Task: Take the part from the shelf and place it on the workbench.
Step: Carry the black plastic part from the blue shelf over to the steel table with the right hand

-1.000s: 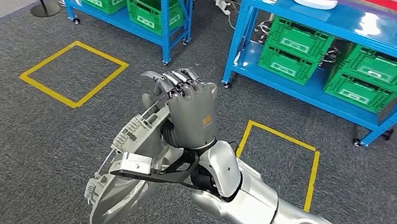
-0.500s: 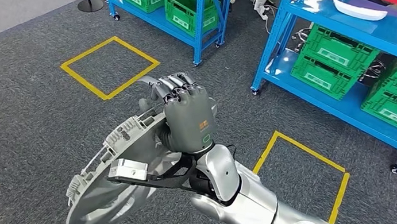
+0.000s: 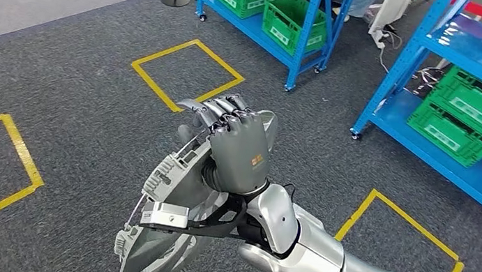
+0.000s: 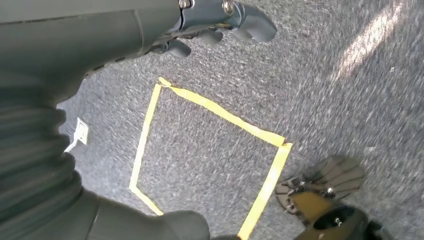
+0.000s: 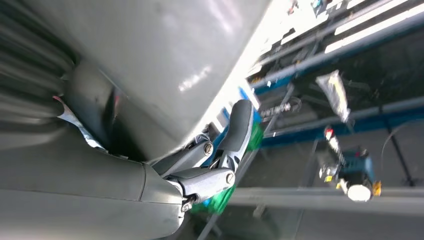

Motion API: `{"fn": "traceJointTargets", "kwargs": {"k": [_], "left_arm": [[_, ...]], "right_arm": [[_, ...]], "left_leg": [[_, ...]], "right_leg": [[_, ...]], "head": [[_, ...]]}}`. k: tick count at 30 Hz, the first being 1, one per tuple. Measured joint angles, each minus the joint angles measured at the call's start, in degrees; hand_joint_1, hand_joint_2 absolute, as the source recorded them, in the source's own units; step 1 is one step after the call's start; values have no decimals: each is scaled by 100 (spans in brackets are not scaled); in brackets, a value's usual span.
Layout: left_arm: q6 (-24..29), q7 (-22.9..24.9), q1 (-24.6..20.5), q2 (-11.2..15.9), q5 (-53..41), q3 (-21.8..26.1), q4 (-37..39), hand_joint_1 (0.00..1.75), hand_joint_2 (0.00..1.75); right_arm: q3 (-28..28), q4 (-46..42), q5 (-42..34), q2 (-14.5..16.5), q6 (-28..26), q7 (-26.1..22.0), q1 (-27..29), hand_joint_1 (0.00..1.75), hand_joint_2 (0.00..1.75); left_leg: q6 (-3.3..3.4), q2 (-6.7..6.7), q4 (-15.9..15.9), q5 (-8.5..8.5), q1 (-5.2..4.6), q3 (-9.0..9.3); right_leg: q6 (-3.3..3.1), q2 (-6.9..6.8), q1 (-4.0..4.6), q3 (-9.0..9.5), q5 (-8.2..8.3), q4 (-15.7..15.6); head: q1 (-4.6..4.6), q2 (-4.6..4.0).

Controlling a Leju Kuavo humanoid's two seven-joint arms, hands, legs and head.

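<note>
Grey round ribbed part [image 3: 161, 238] in right hand [image 3: 239, 153].

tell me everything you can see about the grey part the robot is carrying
The grey part is a round, shallow, dish-like piece that looks like moulded plastic, matte grey, with a row of small ribbed tabs along its rim. It is tilted on edge, its hollow face turned partly toward the head camera, above the grey carpet. The right hand grips its upper rim, fingers curled over the edge. In the right wrist view its smooth pale surface lies against the hand. Nothing else touches it.
</note>
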Motion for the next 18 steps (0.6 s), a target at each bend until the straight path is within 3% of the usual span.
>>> {"fn": "traceJointTargets", "kwargs": {"k": [1, 2, 4, 6, 9, 10, 12, 13, 14, 16, 17, 18], "left_arm": [[-1, -1, -4, -2, -1, 0, 1, 0, 175], [-3, -1, -4, -3, -2, 0, 2, 0, 175], [-14, -8, -3, -4, -2, 0, 3, 0, 175], [-25, -19, -7, -5, -2, 0, 2, 0, 175], [-28, -24, -8, -6, -2, 0, 2, 0, 175], [-29, -20, 6, 1, 1, 0, 3, 0, 175], [-28, -12, 29, 14, 7, 0, 5, 0, 175], [-25, -8, 36, 20, 11, 0, 6, 0, 175], [-19, -9, 28, 20, 15, 0, 6, 0, 175], [-4, -15, 23, 21, 27, 0, 6, 0, 175], [2, -21, 29, 22, 38, 0, 6, 0, 175], [7, -26, 35, 24, 47, 0, 6, 0, 175]], "right_arm": [[0, -1, 1, -21, 0, 8, 31, 175, 175], [0, -1, 4, -38, -1, 13, 53, 175, 175], [-2, -7, 28, -53, -11, 21, 68, 175, 175], [-5, -13, 51, -63, -25, 29, 72, 175, 175], [-7, -14, 55, -70, -33, 32, 74, 175, 175], [-12, -26, 65, -72, -47, 29, 75, 175, 175], [-27, -49, 84, -74, -77, 10, 77, 175, 175], [-36, -61, 93, -75, -89, -7, 83, 175, 175], [-40, -62, 92, -76, -89, -22, 95, 175, 175], [-44, -62, 91, -79, -86, -43, 125, 175, 175], [-44, -62, 91, -79, -86, -48, 134, 175, 175], [-44, -62, 92, -78, -84, -49, 137, 175, 175]], "left_leg": [[1, -99, 5, -1, -3, 1], [-2, -195, 13, -4, -3, 3], [-25, -374, 40, -16, 4, 8], [-51, -484, 63, -30, 13, 4], [-64, -515, 73, -33, 14, -4], [-116, -509, 78, -33, 15, -30], [-233, -289, 290, -160, -1, -181], [-295, -146, 563, -305, -3, -339], [-310, -10, 934, -486, -8, -523], [-329, 58, 1565, -699, 1, -837], [-331, 72, 1617, -659, 3, -861], [-327, 102, 1444, -527, 2, -766]], "right_leg": [[-6, 16, 1, -131, -6, 191], [-15, 28, -1, -158, 106, 159], [-37, 134, -18, 102, 560, -534], [-51, 311, -40, 380, 868, -1190], [-56, 426, -52, 443, 891, -1350], [-113, 362, -45, 460, 895, -1383], [-245, 182, -20, 502, 902, -1447], [-319, 42, -1, 522, 912, -1472], [-342, -30, 12, 528, 901, -1474], [-368, -193, 31, 541, 876, -1472], [-372, -273, 35, 554, 861, -1472], [-368, -350, 37, 572, 844, -1471]], "head": [[0, 1], [1, 0], [1, -1], [0, 0], [-1, 1], [-1, 1], [-22, 1], [-33, 1], [-43, 1], [-43, 1], [-43, 1], [-44, 1]]}}
